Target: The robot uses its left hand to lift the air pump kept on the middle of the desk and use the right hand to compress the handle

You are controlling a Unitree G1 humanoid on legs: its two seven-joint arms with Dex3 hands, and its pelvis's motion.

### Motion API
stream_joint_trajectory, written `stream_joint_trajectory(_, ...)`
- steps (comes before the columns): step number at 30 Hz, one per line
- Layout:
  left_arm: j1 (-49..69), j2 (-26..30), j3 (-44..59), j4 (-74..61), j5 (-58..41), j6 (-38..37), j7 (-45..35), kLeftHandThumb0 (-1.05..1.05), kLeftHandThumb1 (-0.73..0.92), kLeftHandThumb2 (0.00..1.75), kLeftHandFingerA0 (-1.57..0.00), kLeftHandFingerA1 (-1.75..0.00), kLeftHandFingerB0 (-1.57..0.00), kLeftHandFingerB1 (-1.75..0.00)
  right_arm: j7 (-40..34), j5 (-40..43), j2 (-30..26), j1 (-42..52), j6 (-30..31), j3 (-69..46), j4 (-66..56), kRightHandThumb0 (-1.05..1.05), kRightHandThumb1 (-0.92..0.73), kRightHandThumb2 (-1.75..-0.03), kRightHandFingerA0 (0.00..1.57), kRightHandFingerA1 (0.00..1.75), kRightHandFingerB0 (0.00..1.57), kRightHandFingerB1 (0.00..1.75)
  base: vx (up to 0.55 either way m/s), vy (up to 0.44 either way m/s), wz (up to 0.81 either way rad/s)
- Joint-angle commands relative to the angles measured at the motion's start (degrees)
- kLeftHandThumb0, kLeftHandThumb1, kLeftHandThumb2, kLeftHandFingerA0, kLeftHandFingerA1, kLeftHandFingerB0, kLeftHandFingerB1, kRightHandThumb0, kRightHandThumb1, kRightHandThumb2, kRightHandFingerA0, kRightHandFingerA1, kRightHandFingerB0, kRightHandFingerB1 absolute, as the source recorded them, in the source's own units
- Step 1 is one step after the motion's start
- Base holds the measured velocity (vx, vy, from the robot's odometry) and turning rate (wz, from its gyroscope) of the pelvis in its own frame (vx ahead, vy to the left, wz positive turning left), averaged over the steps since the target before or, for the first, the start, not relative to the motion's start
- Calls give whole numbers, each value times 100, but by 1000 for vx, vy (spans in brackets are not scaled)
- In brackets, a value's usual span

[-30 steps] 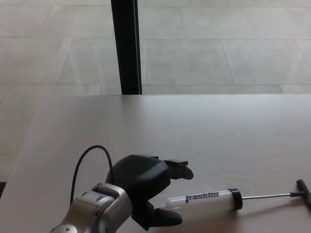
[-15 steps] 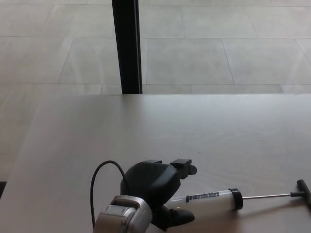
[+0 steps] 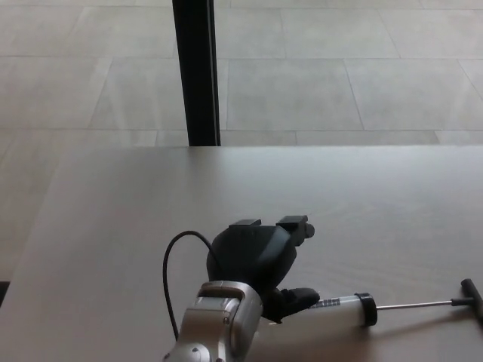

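The air pump (image 3: 343, 310) lies flat on the desk (image 3: 249, 188) near its front edge, a white barrel with a black cap, a thin rod and a black T-handle (image 3: 470, 296) pulled out to the right. My left hand (image 3: 260, 260) is over the barrel's left end, fingers (image 3: 294, 226) spread above and thumb (image 3: 298, 299) beside the barrel. The hand is open and hides the pump's left end. My right hand does not show.
A black post (image 3: 195, 72) stands behind the desk's far edge, over a tiled floor (image 3: 339, 68). A black cable (image 3: 177, 256) loops from my left wrist. The desk's left edge runs diagonally at the left.
My left hand has moved to the right and forward along the desk, now covering more of the pump's barrel. The pump has not moved.
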Motion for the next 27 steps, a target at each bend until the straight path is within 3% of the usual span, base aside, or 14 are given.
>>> stream_joint_trajectory(1, 147, 118, -26, 81, 222, 2, 292, -79, 65, 63, -34, -69, -34, -49, 43, -9, 41, -42, -164, -129, -28, -71, -75, -113, 26, 59, 39, 56, 0, 0, 0)
stream_joint_trajectory(2, 144, 193, -106, 87, 371, 50, 273, -78, 65, 62, -36, -65, -36, -48, 30, 49, 63, -71, -125, -168, -44, -71, -91, -67, 32, 54, 44, 40, 0, 0, 0)
stream_joint_trajectory(7, 363, 476, -204, -40, 514, 134, 132, -79, 68, 62, -35, -71, -37, -50, -25, 11, 14, -108, -73, -312, -107, -71, -92, -68, 32, 56, 43, 39, 0, 0, 0)
stream_joint_trajectory(8, 410, 476, -175, -92, 488, 233, 12, -78, 57, 101, -35, -70, -28, -55, -31, 25, 24, -120, -67, -343, -132, -72, -77, -114, 29, 61, 35, 53, 0, 0, 0)
stream_joint_trajectory(9, 465, 476, -159, -147, 469, 292, -89, -80, 58, 101, -32, -68, -29, -56, -46, -4, 26, -113, -59, -352, -140, -72, -92, -68, 33, 55, 43, 39, 0, 0, 0)
stream_joint_trajectory(10, 557, 429, -92, -247, 365, 348, -163, -79, 58, 100, -28, -65, -30, -56, -70, -10, 19, -128, -21, -373, -153, -72, -77, -114, 29, 60, 37, 54, 0, 0, 0)
stream_joint_trajectory(21, 1191, -15, 185, -605, -38, 282, -132, -76, 65, 104, -29, -65, -23, -53, -126, -183, -4, -219, -1, -376, -102, -72, -76, -114, 27, 62, 37, 55, 0, 0, 0)
stream_joint_trajectory(22, 1199, -49, 208, -628, -53, 257, -120, -76, 66, 105, -28, -64, -23, -54, -126, -192, -11, -249, 5, -367, -95, -72, -92, -68, 30, 62, 43, 39, 0, 0, 0)
stream_joint_trajectory(23, 1208, -73, 222, -631, -89, 198, -82, -76, 67, 106, -29, -65, -24, -55, -118, -202, -24, -268, 6, -364, -85, -72, -77, -114, 28, 63, 37, 54, 0, 0, 0)
stream_joint_trajectory(27, 1237, -217, 200, -620, -129, 65, 100, -76, 69, 108, -29, -65, -25, -55, -105, -304, -62, -350, -30, -321, 1, -68, -74, -114, 27, 62, 36, 54, 0, 0, 0)
